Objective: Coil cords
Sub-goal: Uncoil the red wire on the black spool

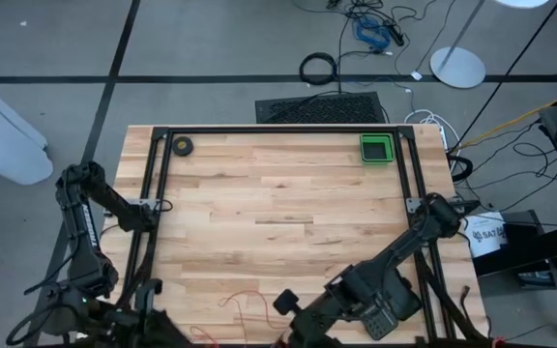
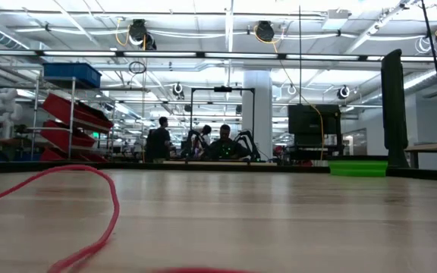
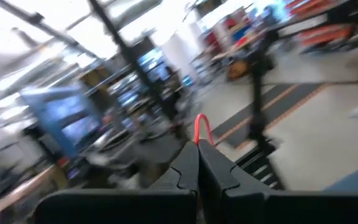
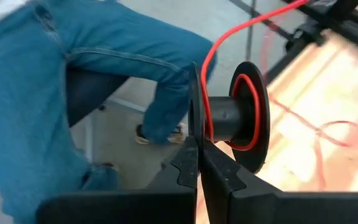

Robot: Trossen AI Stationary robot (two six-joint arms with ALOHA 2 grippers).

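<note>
The main risk is the red cord slipping off the dark spool it is being wound on: only a turn or two sits on the hub, and the line running up and away bows in a loose curve, so an uneven pull could drag the turns over a flange or slacken them. A second risk is a snag, since loose red cord lies in loops on the near edge of the worktop, just left of the right arm, and could knot or catch on the arm as it is drawn in. A person's legs in jeans stand close beyond the near edge, where the cord could also catch.

The right gripper sits at the near edge of the worktop, its fingers closed tight on the rim of the near flange of the spool, which sticks out just beyond the tips with the cord around its hub. The left gripper is off the near-left corner, fingers pressed together on the cord, a short red loop of which pokes out above the tips. The green tray and a small dark ring lie at the far edge, well apart from both.
</note>
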